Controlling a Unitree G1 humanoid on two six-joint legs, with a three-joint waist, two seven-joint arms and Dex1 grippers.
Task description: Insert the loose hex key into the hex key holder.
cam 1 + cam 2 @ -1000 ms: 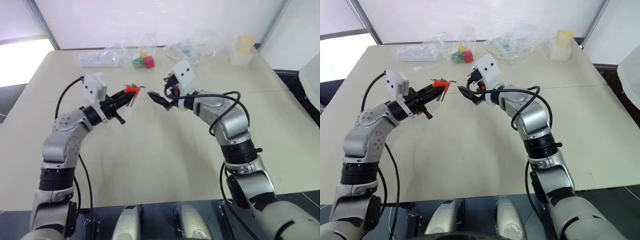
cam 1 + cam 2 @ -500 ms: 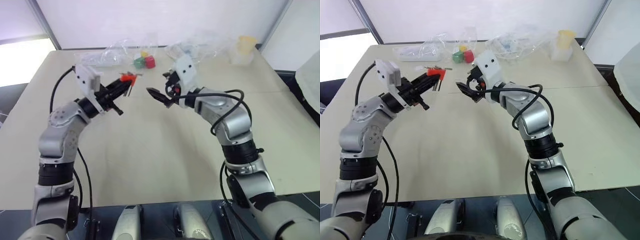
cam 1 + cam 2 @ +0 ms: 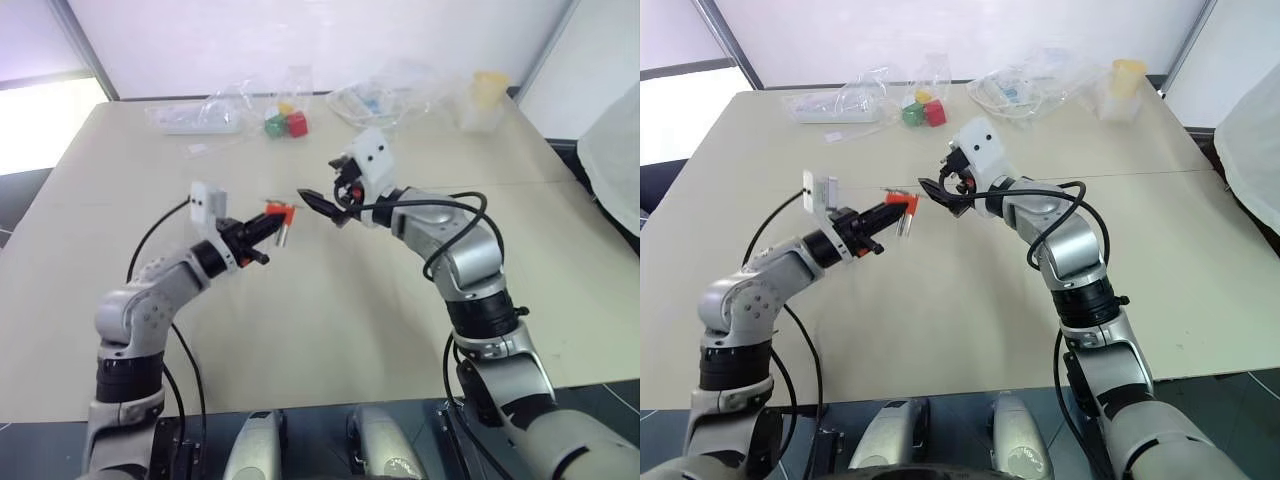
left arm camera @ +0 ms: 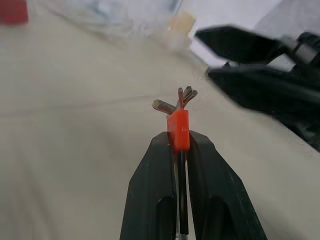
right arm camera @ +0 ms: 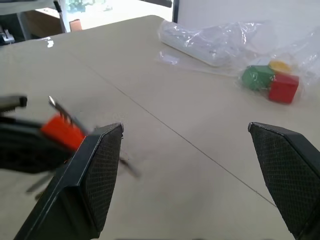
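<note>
Above the table (image 3: 330,300), left gripper (image 3: 268,225) jaws clamp the hex key holder (image 3: 279,211); right gripper (image 5: 190,165) jaws gape apart.

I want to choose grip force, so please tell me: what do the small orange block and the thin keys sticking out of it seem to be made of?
The small orange block, clamped in the left gripper, looks like moulded plastic: even, saturated colour, matte, soft edges. The thin grey keys sticking from it look like bare metal, probably steel: dull grey with faint glints on their ends.
</note>
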